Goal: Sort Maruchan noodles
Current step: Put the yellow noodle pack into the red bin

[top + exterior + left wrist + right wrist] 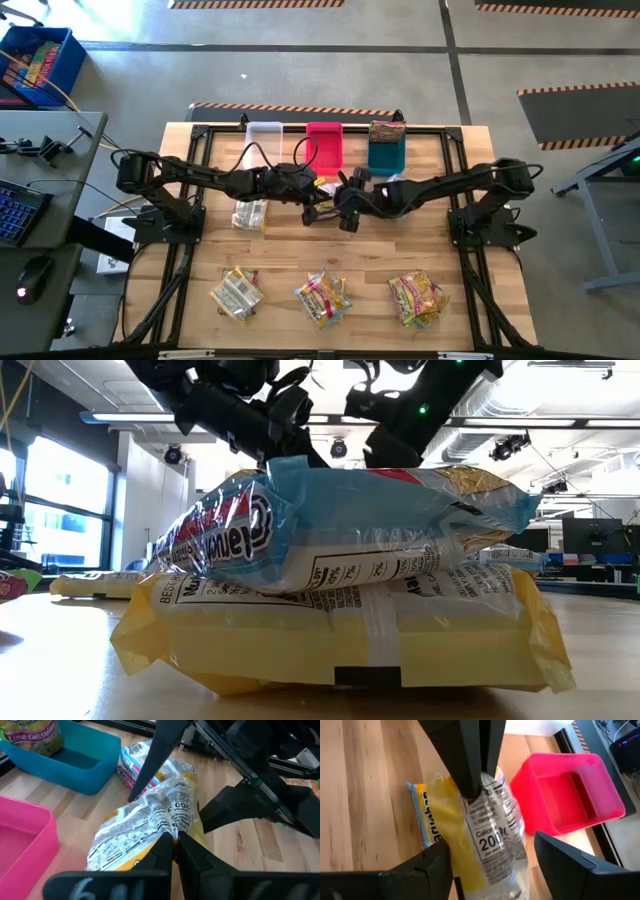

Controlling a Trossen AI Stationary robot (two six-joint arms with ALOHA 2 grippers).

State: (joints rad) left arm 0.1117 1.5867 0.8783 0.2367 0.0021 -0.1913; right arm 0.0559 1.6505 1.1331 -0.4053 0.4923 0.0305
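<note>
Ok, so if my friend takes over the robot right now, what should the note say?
Left gripper: fingers shut on a yellow packet, mid-table near the red bin.
Right gripper: fingers open either side of that same packet, not gripping.
Noodles: one packet in the teal bin; three front piles; a loose packet.
Done: one binned.
Left: the held packet, the loose one and the piles.

The packet (150, 827) in the black left pincer (172, 851) is yellow with silvery, black-printed wrap. Bins run clear (264, 138), pink-red (324, 143) and teal (386, 155) on the pale wooden desk (330, 255)
</note>
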